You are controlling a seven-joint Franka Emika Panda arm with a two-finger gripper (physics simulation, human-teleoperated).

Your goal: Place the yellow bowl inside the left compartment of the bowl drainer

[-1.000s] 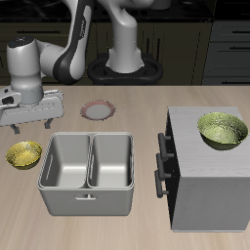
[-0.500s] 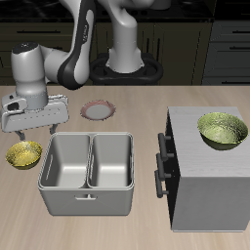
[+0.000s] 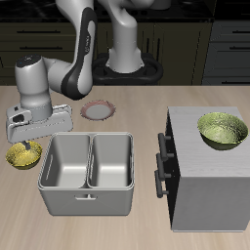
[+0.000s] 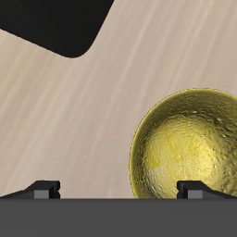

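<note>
The yellow bowl point(image 3: 23, 154) sits on the table just beside the bowl drainer point(image 3: 87, 166), partly hidden beneath the gripper point(image 3: 26, 144). The arm bends low over it, fingers spread wide, holding nothing; the fingertips are hard to make out.

Shiny yellow bowl point(image 3: 23, 153) upright on table beside grey two-well bowl drainer point(image 3: 88, 184).

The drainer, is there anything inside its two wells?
Both wells of the drainer look empty: only bare grey metal shows. The near walls hide a little of each floor. The yellow bowl sits outside on the table, under the gripper.
</note>
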